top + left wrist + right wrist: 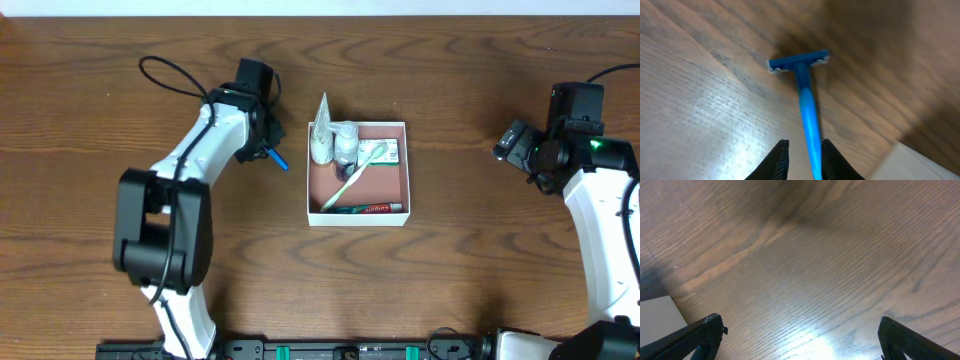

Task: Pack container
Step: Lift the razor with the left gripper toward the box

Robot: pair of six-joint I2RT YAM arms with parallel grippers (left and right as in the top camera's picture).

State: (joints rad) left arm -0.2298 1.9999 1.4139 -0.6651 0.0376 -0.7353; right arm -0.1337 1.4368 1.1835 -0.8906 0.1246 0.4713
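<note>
Bright blue razor [808, 107], white-walled container [358, 221] with reddish-brown floor, dark brown wood-grain table [470, 270], pale green toothbrush [357, 173]

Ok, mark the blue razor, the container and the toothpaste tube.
blue razor [806, 105]: left wrist view, on its handle.
container [385, 185]: overhead view, on its bare floor.
toothpaste tube [370, 209]: overhead view, on the tube's middle.
</note>
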